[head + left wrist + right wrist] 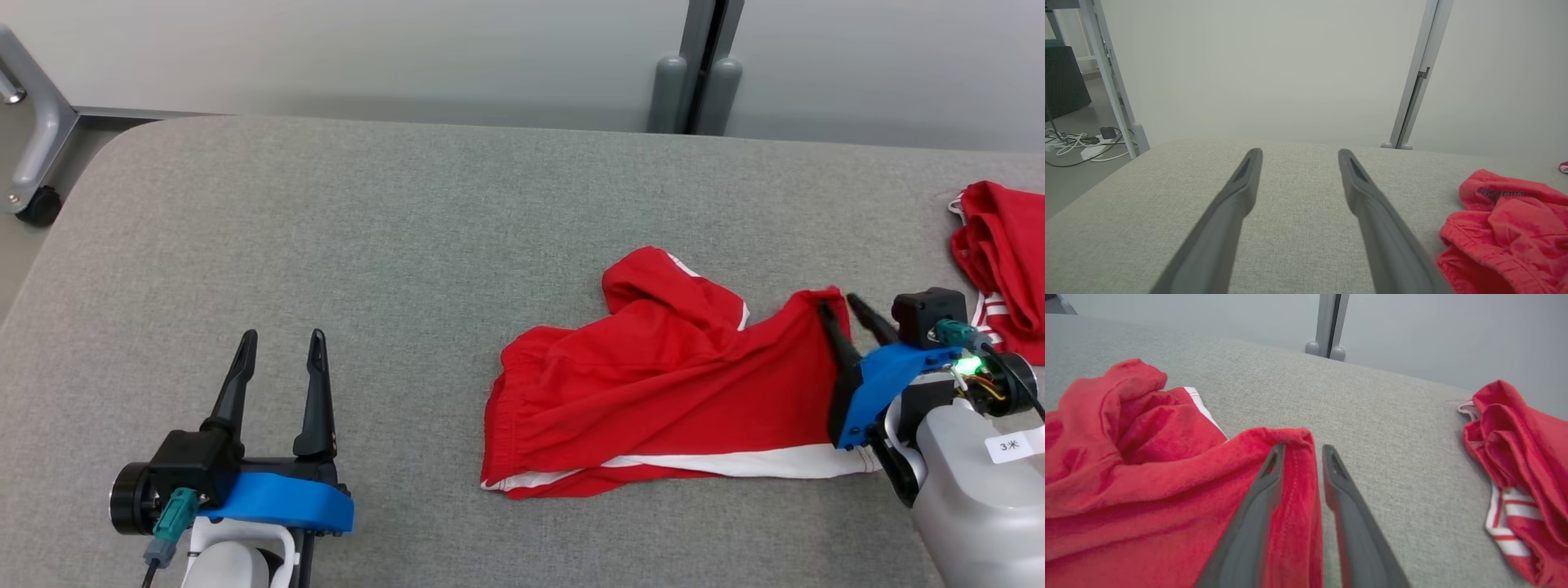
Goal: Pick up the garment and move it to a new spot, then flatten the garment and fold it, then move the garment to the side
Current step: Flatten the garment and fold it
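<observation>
Left claw (282,335) sits low over the grey bench (408,204), fingers apart, pointing away. The crumpled red garment (653,367) lies centre-right. Right claw (838,302), angled leftward, opens around the garment's raised right edge.

A lab-like test room: grey padded table (326,245), pale partition panels (367,49), floor cables (1073,145), wheeled metal frame (41,131).

The garment (653,384) lies on the desk (367,229), its right edge between the fingers (834,335) of the right gripper (836,302). A second garment (1004,253) lies farther right, apart.
</observation>
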Robot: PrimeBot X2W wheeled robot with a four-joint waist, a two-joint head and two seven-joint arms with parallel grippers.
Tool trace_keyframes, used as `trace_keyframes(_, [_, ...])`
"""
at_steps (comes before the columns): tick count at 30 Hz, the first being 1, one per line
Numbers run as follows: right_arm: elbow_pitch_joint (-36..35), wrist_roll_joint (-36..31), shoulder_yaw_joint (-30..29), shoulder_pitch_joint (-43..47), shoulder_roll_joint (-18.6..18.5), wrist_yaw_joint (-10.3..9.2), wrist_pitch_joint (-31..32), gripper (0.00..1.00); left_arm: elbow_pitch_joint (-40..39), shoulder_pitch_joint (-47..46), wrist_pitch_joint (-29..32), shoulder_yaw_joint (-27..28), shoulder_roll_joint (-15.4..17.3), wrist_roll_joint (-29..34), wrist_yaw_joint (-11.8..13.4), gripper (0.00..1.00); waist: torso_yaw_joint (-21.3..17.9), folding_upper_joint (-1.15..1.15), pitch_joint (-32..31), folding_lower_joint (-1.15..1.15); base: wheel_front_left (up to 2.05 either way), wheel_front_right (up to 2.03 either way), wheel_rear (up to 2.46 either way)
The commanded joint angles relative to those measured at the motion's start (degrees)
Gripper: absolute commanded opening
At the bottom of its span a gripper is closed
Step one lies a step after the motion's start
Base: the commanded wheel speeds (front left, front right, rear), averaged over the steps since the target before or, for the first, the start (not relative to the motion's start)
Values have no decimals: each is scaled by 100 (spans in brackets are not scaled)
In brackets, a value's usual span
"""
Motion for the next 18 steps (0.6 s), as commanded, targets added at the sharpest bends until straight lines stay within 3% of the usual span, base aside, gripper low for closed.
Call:
trace_keyframes(1, [63,40,-38,-118,24,1,-116,100,8,-50,-14,15,-15,-18,-26,100,-34,0,-19,0,0,0,0])
trace_keyframes(7, [-167,69,-194,48,91,1,-326,100,-1,58,-14,70,-19,9,-29,100,-225,0,-148,0,0,0,0])
trace_keyframes(18, [-2472,-241,-909,1378,433,1,-336,100,-98,350,-14,312,-21,84,-17,100,-720,0,-429,0,0,0,0])
